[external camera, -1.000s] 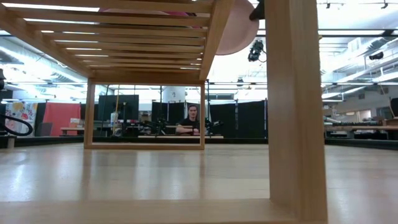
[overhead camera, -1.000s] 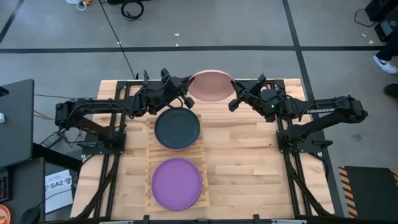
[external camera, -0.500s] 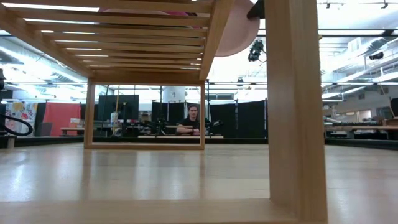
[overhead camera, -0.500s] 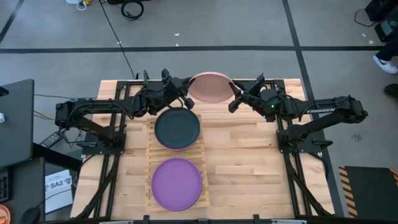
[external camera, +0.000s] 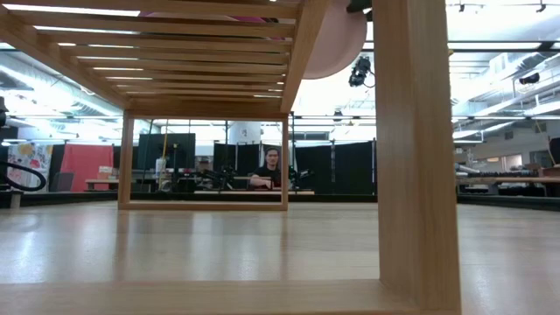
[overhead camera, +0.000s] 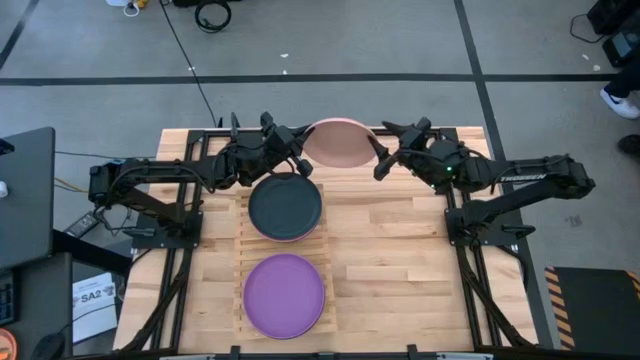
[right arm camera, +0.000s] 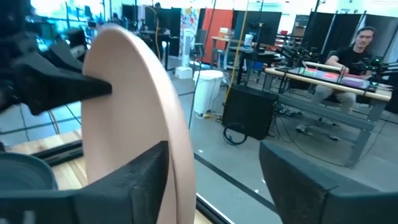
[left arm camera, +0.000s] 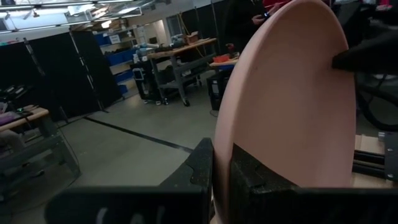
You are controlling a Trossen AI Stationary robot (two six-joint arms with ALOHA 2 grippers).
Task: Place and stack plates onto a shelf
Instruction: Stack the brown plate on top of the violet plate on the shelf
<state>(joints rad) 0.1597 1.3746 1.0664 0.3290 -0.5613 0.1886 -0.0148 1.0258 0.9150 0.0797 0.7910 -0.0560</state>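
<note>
A salmon pink plate (overhead camera: 338, 140) is held tilted in the air past the far end of the slatted wooden shelf (overhead camera: 240, 255). My left gripper (overhead camera: 302, 160) is shut on the pink plate's left rim. My right gripper (overhead camera: 378, 158) is open at the plate's right rim; in its wrist view (right arm camera: 212, 149) the rim (right arm camera: 181, 163) stands between the spread fingers. A dark grey plate (overhead camera: 285, 204) lies on another plate on the shelf's far half. A purple plate (overhead camera: 284, 294) lies on its near half. The low view shows the pink plate (external camera: 338, 37) above the shelf. My left gripper pinches the pink plate's rim (left arm camera: 222, 134) between its two fingers, one finger (left arm camera: 203, 167) on each face, coming from the table's left. The plate is lifted clear and stands steeply tilted, reaching away from the fingers. My right gripper: I cannot tell whether a finger touches the rim.
The shelf's leg (external camera: 416, 149) and the slats' underside (external camera: 210, 52) fill the low view. A person (external camera: 273, 170) sits in the room behind, at a bench. Bare plank tabletop (overhead camera: 400, 260) lies right of the shelf.
My right gripper has opened and shifted a little to the right, staying at the pink plate's right rim. The plate stays in my left gripper and has hardly moved.
</note>
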